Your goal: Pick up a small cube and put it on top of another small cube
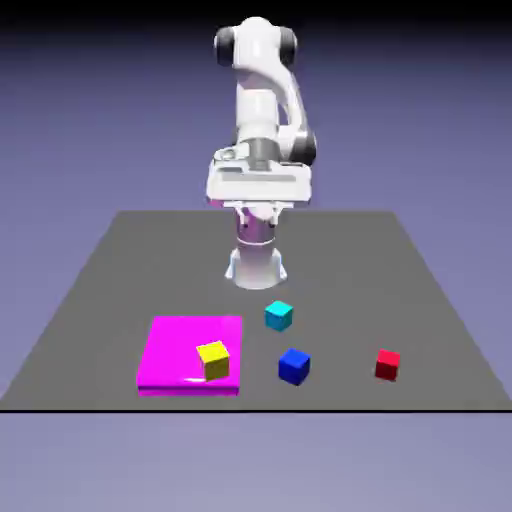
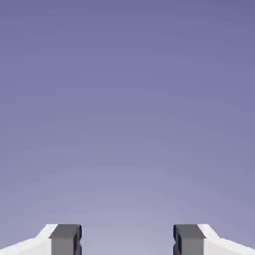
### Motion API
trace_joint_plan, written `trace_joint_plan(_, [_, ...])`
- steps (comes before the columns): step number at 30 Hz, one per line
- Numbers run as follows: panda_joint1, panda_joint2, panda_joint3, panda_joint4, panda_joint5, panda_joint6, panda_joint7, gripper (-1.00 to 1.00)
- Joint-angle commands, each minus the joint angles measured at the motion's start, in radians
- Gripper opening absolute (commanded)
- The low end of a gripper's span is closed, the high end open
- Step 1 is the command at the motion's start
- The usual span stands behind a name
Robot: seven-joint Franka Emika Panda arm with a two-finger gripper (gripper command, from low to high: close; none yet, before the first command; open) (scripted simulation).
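Glossy white arm (image 1: 262, 110) with dark grey joints; pincer (image 2: 127, 239) fingertips (image 2: 65, 238) grey.

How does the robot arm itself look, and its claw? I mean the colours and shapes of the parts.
The arm is glossy white with rounded segments and dark grey to black rings and caps at the joints. It ends in a wide, flat white hand block. In the hand view, the claw has two white fingers, each ending in a small square dark grey tip. No cables or markings show.
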Motion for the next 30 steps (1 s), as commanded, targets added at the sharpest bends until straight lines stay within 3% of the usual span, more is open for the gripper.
trace_joint_plan(1, [-0.008, 0.036, 0.024, 0.021, -0.010, -0.020, 0.037, 0.00])
trace_joint_plan(30, [-0.230, 1.087, 0.722, 0.616, -0.296, -0.590, 1.102, 0.00])
